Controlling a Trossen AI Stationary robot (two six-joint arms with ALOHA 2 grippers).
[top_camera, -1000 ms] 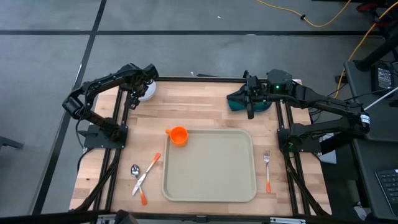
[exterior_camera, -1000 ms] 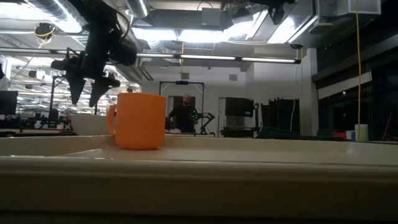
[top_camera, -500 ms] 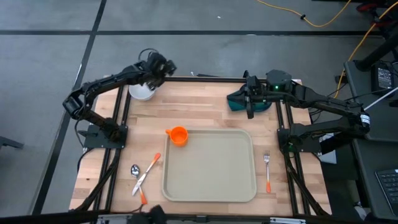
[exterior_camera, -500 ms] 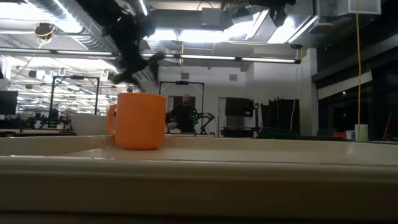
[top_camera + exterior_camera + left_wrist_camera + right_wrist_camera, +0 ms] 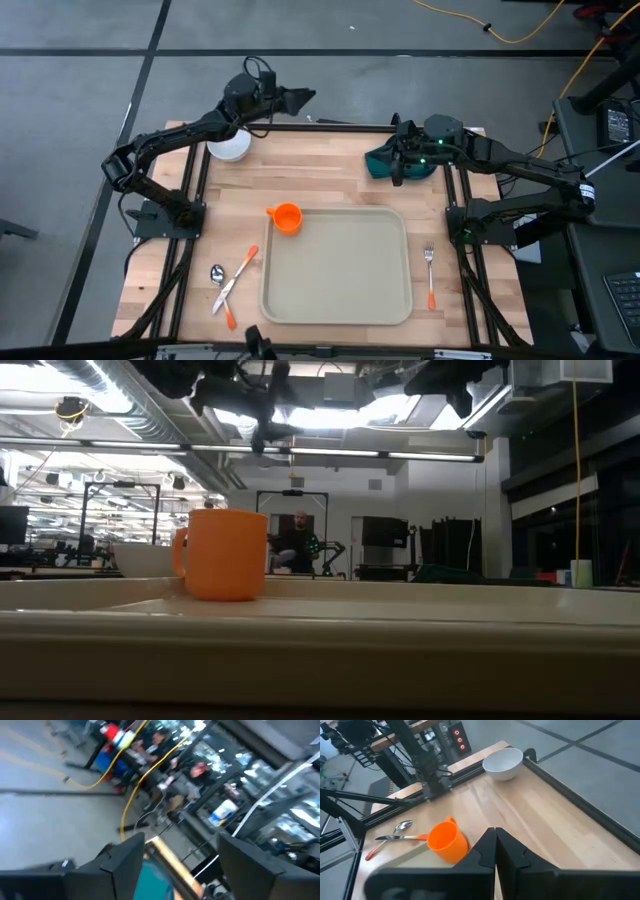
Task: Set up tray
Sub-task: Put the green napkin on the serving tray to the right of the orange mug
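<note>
The beige tray (image 5: 335,265) lies at the table's near middle. An orange cup (image 5: 287,217) stands upright at its far left corner and also shows in the low view (image 5: 222,555). The dark teal plate (image 5: 380,162) lies at the table's far right. My right gripper (image 5: 398,172) hovers high above the plate, shut and empty (image 5: 493,834). A white bowl (image 5: 228,148) stands at the far left. My left gripper (image 5: 303,97) is raised beyond the far edge, pointing right, open and empty (image 5: 181,839).
A spoon (image 5: 217,272) and an orange-handled knife (image 5: 238,278) lie left of the tray. An orange-handled fork (image 5: 430,275) lies right of it. The arm bases and black frame rails run along both table sides. A person stands in the room far behind the table (image 5: 296,545).
My left gripper has risen from just above the white bowl and swung toward the far edge and the right. It has turned from pointing down to pointing level toward the right. The bowl has stayed in place.
</note>
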